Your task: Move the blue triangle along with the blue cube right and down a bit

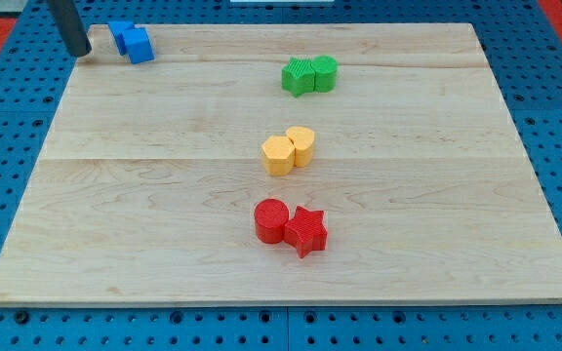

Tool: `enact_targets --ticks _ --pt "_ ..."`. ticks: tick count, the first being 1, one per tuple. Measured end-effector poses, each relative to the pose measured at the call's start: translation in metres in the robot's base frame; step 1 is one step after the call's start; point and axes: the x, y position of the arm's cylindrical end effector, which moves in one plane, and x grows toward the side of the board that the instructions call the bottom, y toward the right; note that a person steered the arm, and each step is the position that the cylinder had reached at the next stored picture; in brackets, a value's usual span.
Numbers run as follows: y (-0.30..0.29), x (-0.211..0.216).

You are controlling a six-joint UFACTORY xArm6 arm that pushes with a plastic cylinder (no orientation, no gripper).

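The blue cube [140, 46] and the blue triangle [120, 35] sit touching each other at the top left corner of the wooden board [164, 195]. The triangle is on the cube's upper left side. My tip [83, 54] rests at the board's top left edge, a short way to the left of the two blue blocks and apart from them.
A green star [299, 76] and a green cylinder [325, 72] sit together at the top centre. A yellow hexagon [278, 154] and a yellow heart [301, 144] sit mid-board. A red cylinder [272, 219] and a red star [306, 230] sit lower centre. Blue pegboard [8, 146] surrounds the board.
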Motion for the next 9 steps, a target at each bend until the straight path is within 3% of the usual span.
enact_targets --ticks 2,4,9 --pt "0.033 -0.041" --pt "0.056 -0.015" --pt "0.103 -0.006"
